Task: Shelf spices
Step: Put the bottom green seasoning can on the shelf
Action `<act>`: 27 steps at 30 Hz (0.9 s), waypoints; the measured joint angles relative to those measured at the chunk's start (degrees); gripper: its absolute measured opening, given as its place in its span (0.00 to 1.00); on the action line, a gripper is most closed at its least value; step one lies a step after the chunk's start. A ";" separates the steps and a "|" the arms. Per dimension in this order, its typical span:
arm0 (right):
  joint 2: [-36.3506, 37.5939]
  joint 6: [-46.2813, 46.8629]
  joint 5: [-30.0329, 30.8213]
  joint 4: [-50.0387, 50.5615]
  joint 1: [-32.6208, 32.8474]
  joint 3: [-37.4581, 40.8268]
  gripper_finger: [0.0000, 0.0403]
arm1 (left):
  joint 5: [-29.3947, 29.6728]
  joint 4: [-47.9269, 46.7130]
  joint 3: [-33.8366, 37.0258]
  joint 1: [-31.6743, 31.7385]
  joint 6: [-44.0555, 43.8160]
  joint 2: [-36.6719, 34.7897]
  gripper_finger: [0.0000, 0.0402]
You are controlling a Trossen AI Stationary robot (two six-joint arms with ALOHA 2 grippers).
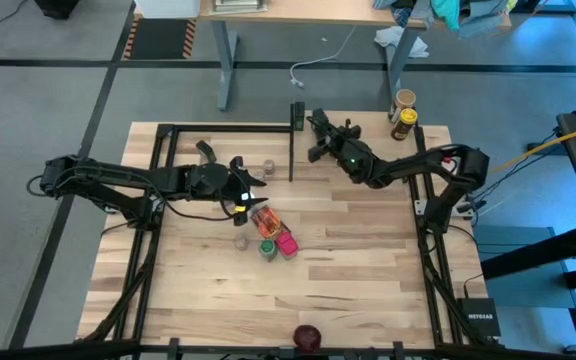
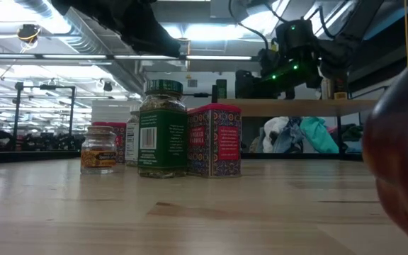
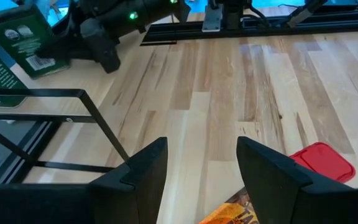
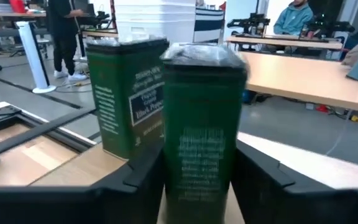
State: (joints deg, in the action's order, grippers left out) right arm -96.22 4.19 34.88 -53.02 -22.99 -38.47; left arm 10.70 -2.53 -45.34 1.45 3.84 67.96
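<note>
Several spices stand grouped mid-table: a pink-red box [image 1: 286,243] [image 2: 214,139], a green-lidded jar [image 1: 267,248] [image 2: 161,131], an orange-red packet [image 1: 267,220] and a small orange-labelled jar [image 2: 99,150]. My left gripper [image 1: 253,192] [image 3: 197,177] hovers open just left of them, over bare wood. The shelf's black frame [image 1: 228,127] [image 3: 61,93] stands at the table's far left. My right gripper [image 1: 316,135] [image 4: 197,186] is beside that frame, opening around a dark green tin [image 4: 201,130]. A second green tin [image 4: 126,99] stands upright on its base just beyond. My right gripper has the green tin between its two fingers, one on each side wall low down [image 4: 173,174]. The fingers come roughly level from the table's right. The tin stays upright. Its base is hidden by the fingers, so whether it rests on anything cannot be told.
One tan-lidded and one yellow-lidded jar stand at the far right corner. Two small jars [image 1: 254,165] sit near the frame. A red round object [image 1: 308,337] [image 2: 402,156] lies at the near edge. People and desks show in the room beyond the table [image 4: 297,18].
</note>
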 joint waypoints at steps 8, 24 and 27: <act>-0.97 -1.58 -1.97 0.60 0.20 -1.90 0.47 | 0.00 -0.49 0.00 0.00 -0.17 0.00 0.47; 3.47 -15.74 8.10 7.09 8.75 -1.93 0.48 | 0.00 -2.71 -0.02 -0.11 -1.25 0.00 0.47; 4.18 -16.99 11.31 7.90 10.22 -1.92 0.48 | 0.00 -2.43 -0.02 -0.11 -1.27 0.00 0.47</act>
State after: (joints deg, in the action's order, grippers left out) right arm -92.04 -12.80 46.19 -45.12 -12.77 -40.39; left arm 10.70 -4.96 -45.36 1.34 2.56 67.96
